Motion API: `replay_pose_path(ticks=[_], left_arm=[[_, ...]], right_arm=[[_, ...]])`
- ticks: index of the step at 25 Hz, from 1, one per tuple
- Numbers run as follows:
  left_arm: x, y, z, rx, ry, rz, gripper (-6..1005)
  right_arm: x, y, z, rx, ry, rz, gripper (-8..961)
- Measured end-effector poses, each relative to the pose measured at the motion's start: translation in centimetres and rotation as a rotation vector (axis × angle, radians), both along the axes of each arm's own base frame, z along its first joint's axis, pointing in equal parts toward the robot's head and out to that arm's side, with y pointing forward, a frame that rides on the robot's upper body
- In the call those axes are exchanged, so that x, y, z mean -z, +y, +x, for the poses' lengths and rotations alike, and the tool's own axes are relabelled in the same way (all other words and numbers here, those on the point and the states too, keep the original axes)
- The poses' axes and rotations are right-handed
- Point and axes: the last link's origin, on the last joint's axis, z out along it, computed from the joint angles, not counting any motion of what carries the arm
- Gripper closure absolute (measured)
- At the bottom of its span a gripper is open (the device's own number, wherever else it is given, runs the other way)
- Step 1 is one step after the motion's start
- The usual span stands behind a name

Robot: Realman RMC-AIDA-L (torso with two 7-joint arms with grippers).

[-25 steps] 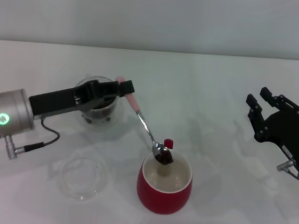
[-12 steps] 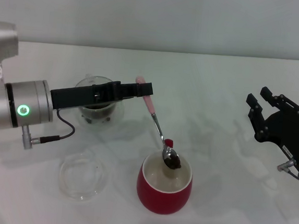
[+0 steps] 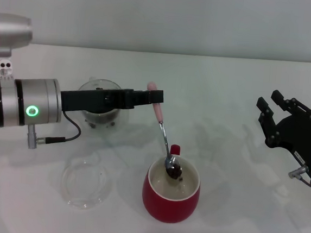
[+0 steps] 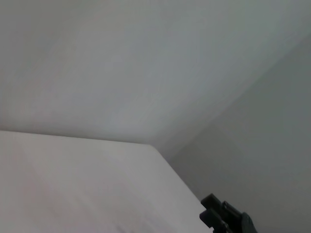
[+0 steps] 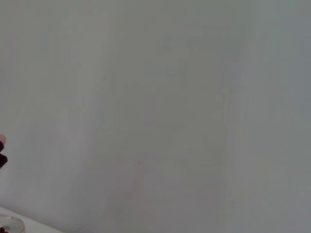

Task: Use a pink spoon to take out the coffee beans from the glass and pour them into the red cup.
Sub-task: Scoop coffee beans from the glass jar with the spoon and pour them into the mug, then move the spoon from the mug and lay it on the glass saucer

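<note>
In the head view my left gripper (image 3: pixel 154 97) is shut on the pale pink handle of the pink spoon (image 3: pixel 162 126). The spoon hangs steeply down. Its metal bowl holds dark coffee beans (image 3: pixel 174 169) and sits inside the mouth of the red cup (image 3: pixel 171 193) at the front middle. The glass (image 3: pixel 102 108) stands behind my left arm, partly hidden, with dark beans at its bottom. My right gripper (image 3: pixel 278 112) is open and empty at the far right, above the table. The left wrist view shows only the wall, the table edge and the right gripper (image 4: pixel 226 221) far off.
A flat shallow clear dish (image 3: pixel 87 184) lies at the front left of the white table (image 3: pixel 232 172). My left arm's thick silver forearm (image 3: pixel 20 104) reaches in from the left edge. The right wrist view shows mostly blank wall.
My left arm has moved right and tipped the spoon steeper. The spoon's bowl with the beans has gone from above the cup's rim down into its mouth. The right arm has not moved.
</note>
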Motion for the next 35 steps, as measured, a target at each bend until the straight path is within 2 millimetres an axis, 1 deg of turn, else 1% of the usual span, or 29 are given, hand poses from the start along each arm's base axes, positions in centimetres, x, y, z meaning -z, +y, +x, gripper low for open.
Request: replay_pose_path(ticks=[4, 5, 6, 9, 15, 20, 23, 26, 28, 32, 34, 35], left_arm=[[0.0, 0.1, 0.5, 0.051, 0.031, 0.006, 876], [0.0, 0.2, 0.8, 0.071, 0.042, 0.008, 876], [-0.1, 0.2, 1.5, 0.123, 0.071, 0.011, 876], [-0.1, 0.3, 2.2, 0.178, 0.096, 0.022, 876], [-0.2, 0.4, 2.9, 0.252, 0.128, 0.046, 877], [-1.4, 0.5, 3.6, 0.281, 0.110, 0.067, 877], [-2.6, 0.3, 3.5, 0.275, 0.094, 0.083, 877], [-4.1, 0.0, 2.5, 0.243, 0.076, 0.114, 876], [-5.3, -0.1, 1.2, 0.200, 0.061, 0.146, 876], [-7.4, -0.7, -2.4, 0.085, 0.045, 0.209, 876], [-8.1, -1.2, -3.9, 0.038, 0.045, 0.232, 876], [-8.7, -1.7, -5.4, -0.005, 0.044, 0.255, 876]], right_arm=[[0.0, 0.1, -0.1, -0.004, 0.000, 0.000, 640], [0.0, 0.2, -0.1, -0.004, -0.001, -0.001, 640], [0.0, 0.2, -0.1, -0.004, -0.001, -0.002, 640], [0.0, 0.3, -0.2, -0.003, -0.002, -0.002, 640], [-0.1, 0.4, -0.2, -0.002, 0.002, 0.003, 640], [-0.1, 0.4, -0.2, -0.003, 0.006, 0.006, 640], [-0.1, 0.5, -0.3, -0.007, 0.006, 0.006, 640], [-0.1, 0.7, -0.5, -0.012, 0.009, 0.007, 640], [-0.2, 0.7, -0.5, -0.013, 0.010, 0.008, 640], [-0.2, 0.8, -0.6, -0.016, 0.011, 0.011, 640], [-0.3, 0.9, -0.6, -0.016, 0.011, 0.013, 640], [-0.3, 0.9, -0.6, -0.016, 0.011, 0.014, 640]])
